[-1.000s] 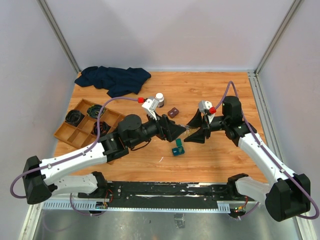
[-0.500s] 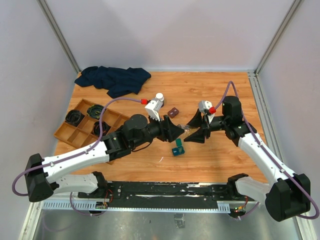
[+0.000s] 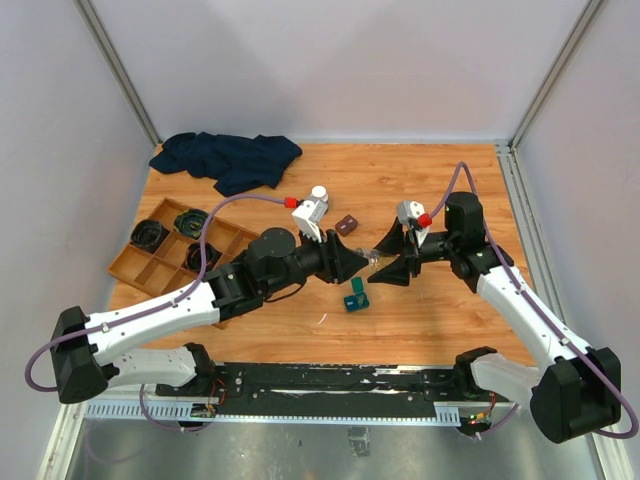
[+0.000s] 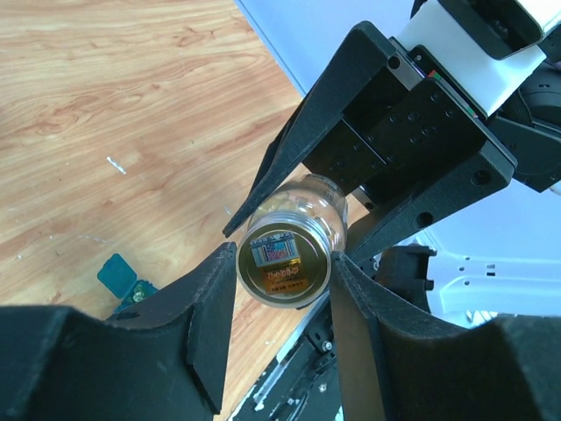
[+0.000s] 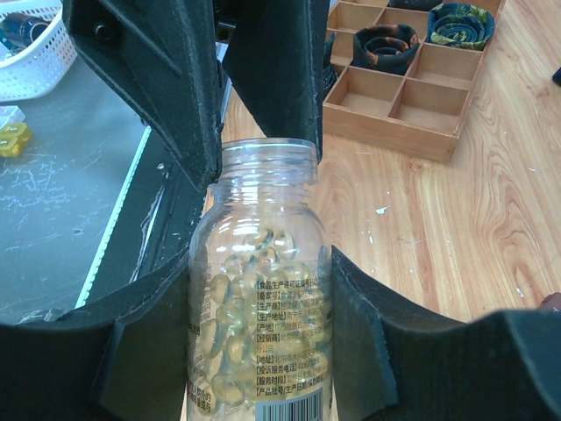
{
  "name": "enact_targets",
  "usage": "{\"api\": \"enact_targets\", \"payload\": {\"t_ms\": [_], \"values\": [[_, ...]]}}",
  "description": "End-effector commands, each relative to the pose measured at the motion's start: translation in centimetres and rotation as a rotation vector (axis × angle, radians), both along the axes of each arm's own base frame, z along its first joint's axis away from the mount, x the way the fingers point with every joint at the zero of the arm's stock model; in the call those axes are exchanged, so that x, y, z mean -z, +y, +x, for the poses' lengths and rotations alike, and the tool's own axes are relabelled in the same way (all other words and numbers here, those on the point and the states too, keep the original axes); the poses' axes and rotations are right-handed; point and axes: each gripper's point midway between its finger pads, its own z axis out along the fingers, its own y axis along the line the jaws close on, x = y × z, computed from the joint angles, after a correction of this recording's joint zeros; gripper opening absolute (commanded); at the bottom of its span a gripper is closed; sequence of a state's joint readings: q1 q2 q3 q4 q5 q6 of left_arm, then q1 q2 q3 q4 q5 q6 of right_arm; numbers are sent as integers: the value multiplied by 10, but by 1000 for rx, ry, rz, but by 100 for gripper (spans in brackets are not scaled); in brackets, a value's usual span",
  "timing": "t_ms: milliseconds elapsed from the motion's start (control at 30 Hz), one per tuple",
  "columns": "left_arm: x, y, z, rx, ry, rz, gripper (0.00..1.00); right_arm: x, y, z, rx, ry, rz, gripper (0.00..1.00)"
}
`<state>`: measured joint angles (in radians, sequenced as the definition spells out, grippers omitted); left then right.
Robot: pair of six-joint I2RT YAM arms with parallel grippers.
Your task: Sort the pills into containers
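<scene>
A clear pill bottle full of pale yellow capsules hangs level above the table, and my right gripper is shut on its body. The bottle's gold, stickered end points at my left gripper. That gripper's fingers press on both sides of the end. In the top view the two grippers meet nose to nose over the table's middle, with the bottle between them. A small teal container lies on the wood just below them, and one corner of it shows in the left wrist view.
A wooden compartment tray holding dark rolled items sits at the left. A dark blue cloth lies at the back left. A small brown case and a white-capped item stand behind the left wrist.
My left gripper has narrowed its fingers onto the gold end. The right arm and the bottle have stayed still.
</scene>
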<state>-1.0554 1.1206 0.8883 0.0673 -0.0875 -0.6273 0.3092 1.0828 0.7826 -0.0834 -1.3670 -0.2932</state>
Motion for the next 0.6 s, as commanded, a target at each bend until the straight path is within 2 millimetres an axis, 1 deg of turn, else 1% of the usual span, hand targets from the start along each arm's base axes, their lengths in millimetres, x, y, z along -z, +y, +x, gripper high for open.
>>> {"api": "enact_targets", "payload": {"t_ms": [0,167,233,333,433,567], "values": [[-7,-8,-3,76,-10,-40,34,-17,0,-1,-17,-66,29,1],[-4,-9,-1,115,28,-86,31,-19,0,-3,-24,-69,33,1],[-5,-7,-1,115,36,-106,28,-20,0,-2,-20,-71,32,1],[-11,2,-1,104,41,-152,26,-22,0,0,-9,-70,29,1],[-8,10,5,71,50,-156,26,-23,-1,2,5,-67,26,1],[-6,9,5,67,71,-167,26,-21,-2,6,31,-61,19,1]]}}
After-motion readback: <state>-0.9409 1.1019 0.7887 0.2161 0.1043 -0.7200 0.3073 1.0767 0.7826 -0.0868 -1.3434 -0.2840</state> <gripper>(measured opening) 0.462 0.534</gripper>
